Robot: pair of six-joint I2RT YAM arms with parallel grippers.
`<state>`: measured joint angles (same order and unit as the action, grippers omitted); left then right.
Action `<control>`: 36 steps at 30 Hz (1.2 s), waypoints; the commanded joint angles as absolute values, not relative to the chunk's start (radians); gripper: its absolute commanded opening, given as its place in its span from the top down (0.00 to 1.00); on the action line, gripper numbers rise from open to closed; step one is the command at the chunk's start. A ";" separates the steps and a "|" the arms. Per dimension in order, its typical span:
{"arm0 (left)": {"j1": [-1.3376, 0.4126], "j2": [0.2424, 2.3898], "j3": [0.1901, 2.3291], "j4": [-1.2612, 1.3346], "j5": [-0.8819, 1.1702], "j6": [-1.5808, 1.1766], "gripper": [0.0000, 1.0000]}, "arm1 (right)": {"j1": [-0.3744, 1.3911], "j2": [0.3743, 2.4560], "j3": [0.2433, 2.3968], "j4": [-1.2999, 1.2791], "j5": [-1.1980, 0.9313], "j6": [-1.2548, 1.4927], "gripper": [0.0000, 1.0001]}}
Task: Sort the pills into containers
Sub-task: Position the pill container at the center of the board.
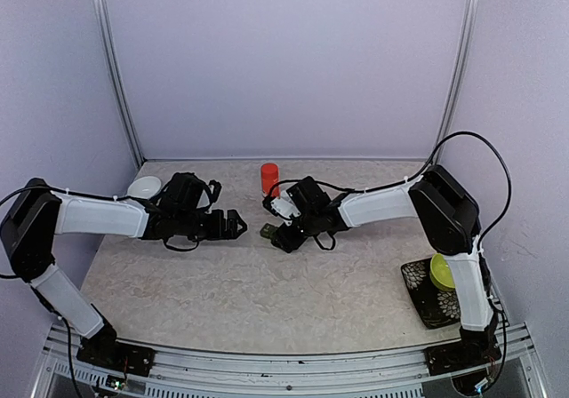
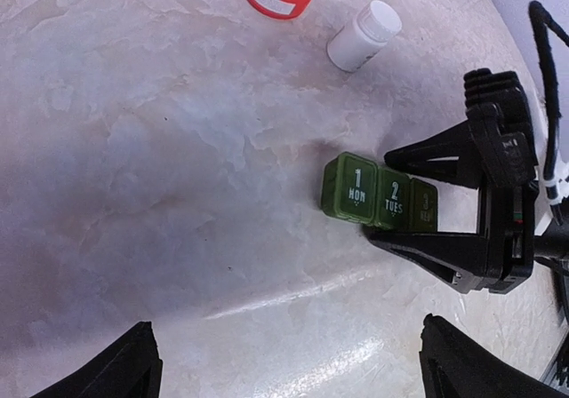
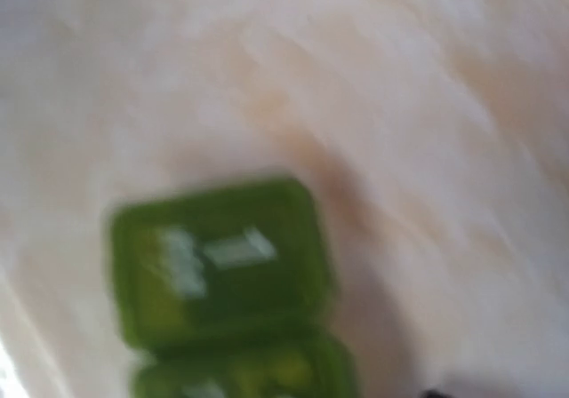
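Left wrist view shows right claw straddling the pill box end, grip unclear; an off-centre squeeze could skid it.

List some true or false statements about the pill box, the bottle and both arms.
1. The MON and TUES lids of the pill box are closed. True.
2. The red-orange bottle lies on its side. False: it stands upright.
3. The left tool holds the pill box. False: it is open and empty, short of the box.
4. The right tool has its fingers on either side of one end of the pill box. True.
5. The lime-green bowl sits beside the white bowl. False: they are at opposite sides of the table.
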<state>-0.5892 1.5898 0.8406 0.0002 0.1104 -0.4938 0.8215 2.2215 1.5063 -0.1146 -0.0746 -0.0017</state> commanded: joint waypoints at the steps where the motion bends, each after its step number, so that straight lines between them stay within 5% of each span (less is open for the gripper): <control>1: -0.570 1.545 0.836 0.001 0.091 -0.492 0.01 | 0.830 2.292 1.589 -0.111 -0.192 -0.039 0.42; 10: -0.566 1.521 0.832 -0.011 0.089 -0.495 0.01 | 0.887 2.364 1.718 -0.152 -0.177 -0.050 0.52; 19: -0.565 1.516 0.830 -0.008 0.094 -0.492 0.01 | 0.847 2.210 1.493 -0.101 -0.105 -0.012 0.68; 36: -0.563 1.530 0.838 0.002 0.087 -0.488 0.01 | 0.594 2.045 1.192 -0.017 0.103 0.241 0.63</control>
